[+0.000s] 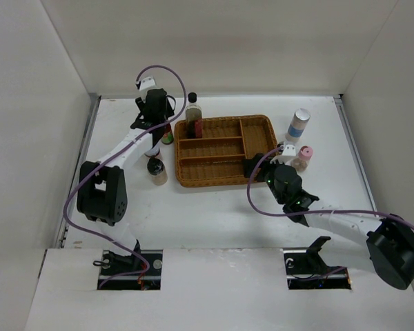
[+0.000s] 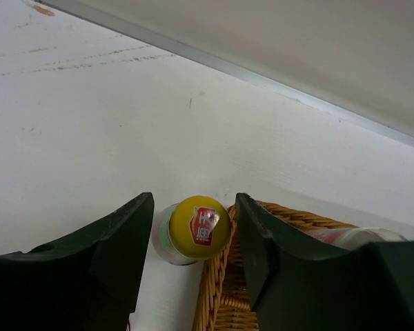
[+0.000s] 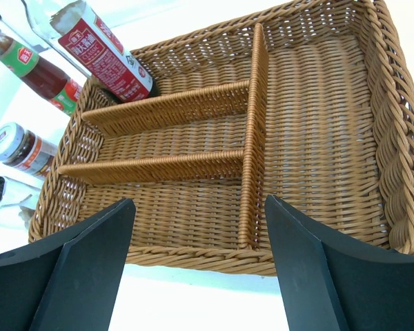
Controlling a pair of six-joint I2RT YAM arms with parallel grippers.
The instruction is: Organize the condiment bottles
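Sauce bottle (image 2: 196,226): upright on tabletop (image 2: 90,138), just outside tray (image 2: 214,289) left wall, so not yet sorted.
Left hand (image 2: 194,201): fingers straddle its yellow cap, lined up for a lift; not yet clenched.
Right hand (image 3: 199,203): released, empty, above tray's near rim, probably waiting its turn.
Tall bottle (image 3: 103,52): already in tray's far-left slot.

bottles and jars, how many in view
6: tall bottle in tray, sauce bottle and two jars left of it, cylinder and pink jar right; left arm may hide more.
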